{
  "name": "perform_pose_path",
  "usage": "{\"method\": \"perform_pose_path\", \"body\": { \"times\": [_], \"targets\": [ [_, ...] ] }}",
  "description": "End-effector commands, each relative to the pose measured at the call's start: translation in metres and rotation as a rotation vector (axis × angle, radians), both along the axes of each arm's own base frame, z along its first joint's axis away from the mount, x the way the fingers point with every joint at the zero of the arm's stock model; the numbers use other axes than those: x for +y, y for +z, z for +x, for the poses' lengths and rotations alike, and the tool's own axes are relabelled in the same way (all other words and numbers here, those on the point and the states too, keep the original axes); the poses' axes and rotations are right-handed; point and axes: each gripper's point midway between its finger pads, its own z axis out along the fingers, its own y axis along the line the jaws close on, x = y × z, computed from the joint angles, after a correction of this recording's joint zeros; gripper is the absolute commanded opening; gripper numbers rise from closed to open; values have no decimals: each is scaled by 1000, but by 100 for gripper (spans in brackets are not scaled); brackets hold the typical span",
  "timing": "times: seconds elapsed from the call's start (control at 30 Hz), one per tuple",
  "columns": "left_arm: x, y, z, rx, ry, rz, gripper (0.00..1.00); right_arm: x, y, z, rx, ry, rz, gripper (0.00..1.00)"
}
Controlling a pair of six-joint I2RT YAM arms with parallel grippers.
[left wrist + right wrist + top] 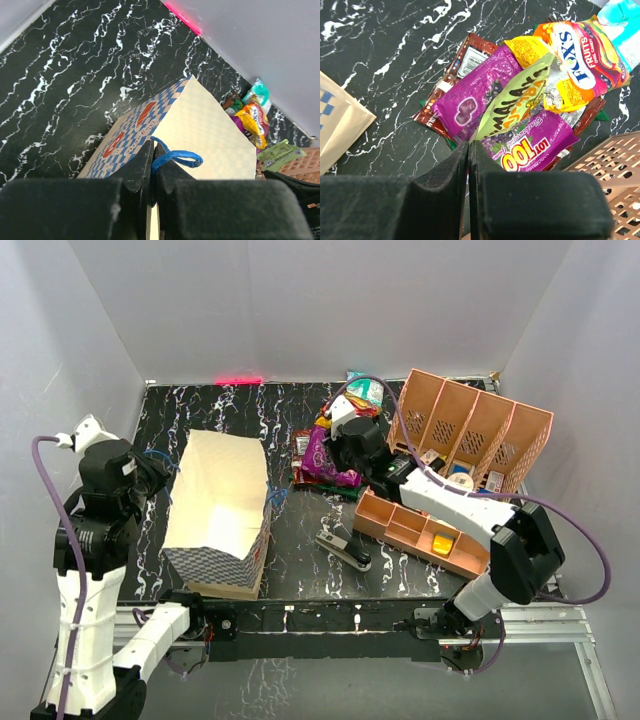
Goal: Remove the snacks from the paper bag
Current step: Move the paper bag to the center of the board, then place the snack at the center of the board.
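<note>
The paper bag [218, 508] stands upright at the left of the black marbled table, mouth open upward; its patterned band and cream inside show in the left wrist view [200, 135]. My left gripper [153, 147] is shut on the bag's blue string handle [176, 158], at the bag's left edge [160, 472]. The snacks [325, 455] lie in a pile right of the bag: purple packets [470, 97], the orange "FOX'S" one [582, 55], yellow, brown. My right gripper [470, 145] is over the pile [337, 440], shut on a corner of a light-green packet [517, 102].
A salmon-pink organiser [470, 425] with small bottles and boxes stands at the right, its low tray [400, 530] nearer the front. A black stapler [345, 550] lies between bag and tray. Grey walls close in on three sides. A teal packet [362, 390] lies at the back.
</note>
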Motion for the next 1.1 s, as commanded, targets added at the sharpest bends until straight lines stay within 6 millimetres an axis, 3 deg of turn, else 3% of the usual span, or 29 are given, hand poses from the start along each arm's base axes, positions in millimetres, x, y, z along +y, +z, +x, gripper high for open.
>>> {"method": "perform_pose_path", "body": {
  "times": [0.0, 0.03, 0.13, 0.23, 0.43, 0.63, 0.8, 0.97, 1.07],
  "targets": [
    [5, -13, 5, 52, 11, 46, 0, 1, 12, 20, -9, -82, 26, 7],
    [7, -14, 3, 58, 27, 42, 0, 0, 7, 23, 2, -100, 11, 7],
    [10, -10, -3, 40, 58, 22, 20, -1, -5, 32, 18, -135, -22, 7],
    [5, 1, -7, 1, 40, -8, 32, 0, -16, 41, 34, -163, -64, 7],
    [-4, 34, -17, -92, -19, -41, 56, -2, -45, 57, 88, -212, -181, 7],
    [-15, 71, -29, -232, -111, -43, 79, 2, -55, 60, 108, -204, -188, 8],
    [-12, 90, -40, -291, -116, -25, 84, -25, -76, 49, 136, -270, -288, 8],
    [-10, 95, -44, -308, -113, -16, 86, -45, -79, 39, 123, -302, -344, 8],
    [-12, 92, -44, -297, -124, -17, 89, -54, -77, 35, 110, -317, -363, 18]
  ]
}}
